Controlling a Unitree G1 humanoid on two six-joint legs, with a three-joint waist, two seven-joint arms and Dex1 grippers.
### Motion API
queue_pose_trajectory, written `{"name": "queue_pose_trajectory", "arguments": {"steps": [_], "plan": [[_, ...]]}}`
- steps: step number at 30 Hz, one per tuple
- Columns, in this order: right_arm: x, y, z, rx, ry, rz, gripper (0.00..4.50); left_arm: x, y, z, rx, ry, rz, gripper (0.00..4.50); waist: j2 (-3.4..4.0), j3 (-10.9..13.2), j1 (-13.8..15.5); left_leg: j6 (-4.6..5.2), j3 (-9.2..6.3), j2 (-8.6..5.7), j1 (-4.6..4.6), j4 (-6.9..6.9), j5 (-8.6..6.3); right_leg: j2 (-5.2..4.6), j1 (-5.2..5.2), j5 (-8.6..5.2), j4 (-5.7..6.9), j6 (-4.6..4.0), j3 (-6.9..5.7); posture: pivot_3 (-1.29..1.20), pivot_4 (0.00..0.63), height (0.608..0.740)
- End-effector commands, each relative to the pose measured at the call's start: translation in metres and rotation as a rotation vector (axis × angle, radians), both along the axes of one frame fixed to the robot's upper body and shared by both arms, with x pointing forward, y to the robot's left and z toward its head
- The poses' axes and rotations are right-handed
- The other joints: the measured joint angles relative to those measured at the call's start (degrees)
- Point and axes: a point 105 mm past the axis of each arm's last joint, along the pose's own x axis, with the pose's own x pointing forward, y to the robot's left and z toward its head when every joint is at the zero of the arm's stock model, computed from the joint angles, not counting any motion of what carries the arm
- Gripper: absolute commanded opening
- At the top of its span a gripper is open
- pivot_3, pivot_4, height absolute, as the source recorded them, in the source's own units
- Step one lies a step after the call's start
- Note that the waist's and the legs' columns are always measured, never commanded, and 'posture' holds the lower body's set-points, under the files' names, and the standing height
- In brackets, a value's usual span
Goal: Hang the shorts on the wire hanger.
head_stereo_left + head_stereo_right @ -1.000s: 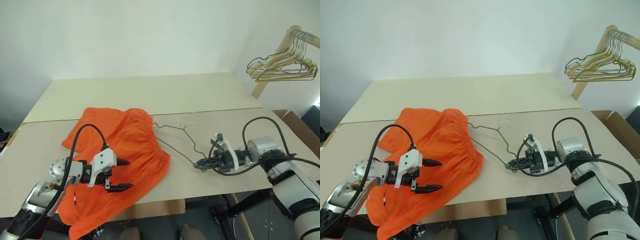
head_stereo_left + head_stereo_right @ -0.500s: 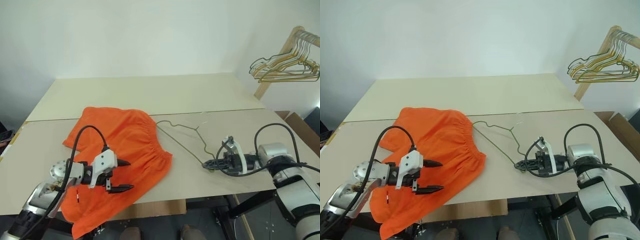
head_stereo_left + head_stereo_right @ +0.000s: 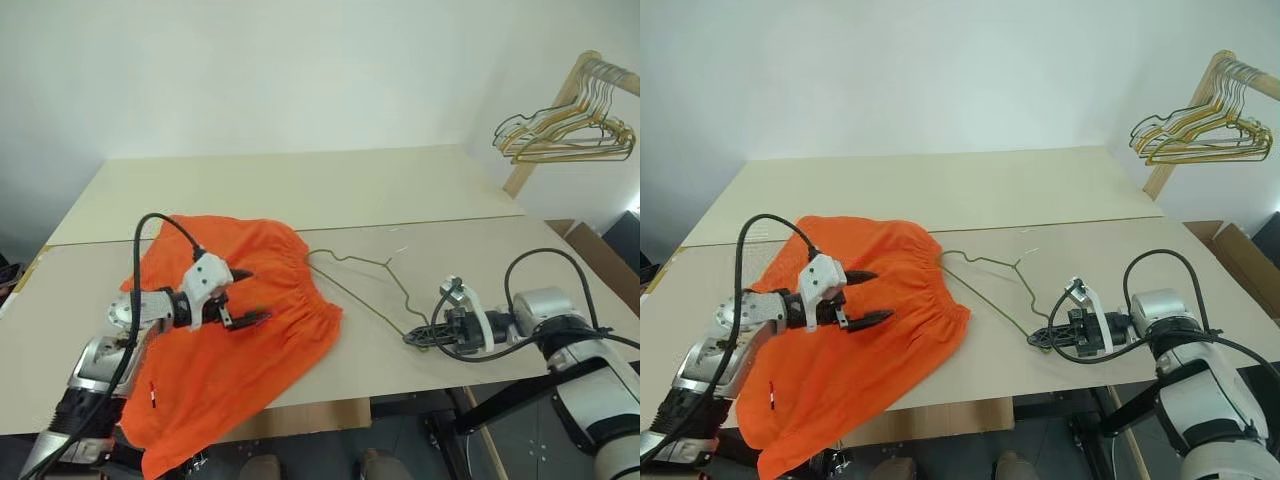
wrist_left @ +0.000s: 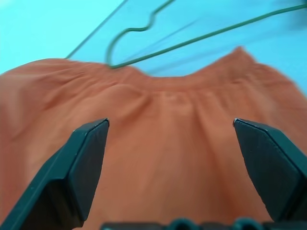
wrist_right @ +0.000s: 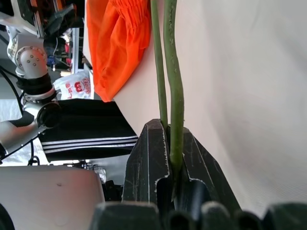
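The left gripper (image 3: 243, 297) has risen forward over the shorts (image 3: 262, 330), fingers spread wide; the right gripper (image 3: 416, 337) stays clamped on the wire hanger (image 3: 362, 297) lying on the surface (image 3: 300, 190).

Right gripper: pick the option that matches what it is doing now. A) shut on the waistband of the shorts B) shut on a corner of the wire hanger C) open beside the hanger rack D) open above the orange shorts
B: the right gripper has its black fingers closed on the wire hanger, whose thin green wire runs out from between them, while the shorts lie apart on the table.
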Motion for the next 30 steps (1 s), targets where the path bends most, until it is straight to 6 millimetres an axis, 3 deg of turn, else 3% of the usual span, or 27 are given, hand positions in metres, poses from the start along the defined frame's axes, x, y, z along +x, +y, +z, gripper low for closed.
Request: {"name": "queue_pose_trajectory", "arguments": {"steps": [1, 7, 10, 17, 30], "plan": [[0.005, -0.008, 0.011, 0.020, -0.030, -0.016, 0.00, 0.013, 0.016, 0.015, 0.011, -0.071, 0.096, 4.49, 0.00, 0.00, 0.00, 0.00, 0.00, -0.01, 0.00, 0.00, 0.00, -0.01, 0.01, 0.00, 0.00, 0.00, 0.00, 0.02, 0.000, 0.740], [0.007, -0.011, 0.006, -0.015, -0.021, -0.033, 0.00, 0.017, 0.045, -0.003, 0.157, -0.030, 0.187, 4.49, -0.01, -0.02, -0.01, 0.00, 0.00, -0.01, 0.00, 0.00, 0.00, 0.00, 0.00, 0.00, 0.00, 0.00, -0.01, 0.02, 0.000, 0.740], [0.008, -0.011, 0.006, -0.012, -0.021, -0.042, 0.00, 0.017, 0.048, -0.017, 0.199, 0.024, 0.191, 4.49, -0.08, -0.09, 0.01, 0.00, 0.00, -0.01, 0.02, 0.00, 0.00, 0.00, 0.02, 0.00, 0.00, 0.00, -0.01, 0.02, 0.000, 0.740], [0.008, -0.014, 0.010, -0.001, -0.042, -0.049, 0.00, 0.016, 0.027, -0.045, 0.142, 0.157, 0.130, 4.49, -0.13, -0.13, -0.05, -0.01, -0.01, -0.02, -0.01, 0.06, 0.00, -0.01, 0.03, 0.01, 0.02, 0.02, -0.05, 0.00, 0.000, 0.740], [0.000, -0.016, 0.013, 0.018, -0.023, -0.041, 0.00, 0.015, -0.020, -0.064, 0.088, 0.218, -0.022, 4.49, 0.25, -0.39, -0.12, -0.01, -0.02, -0.05, -0.02, 0.07, 0.00, -0.02, 0.03, 0.01, 0.02, 0.02, -0.04, -0.01, 0.000, 0.740]]}}
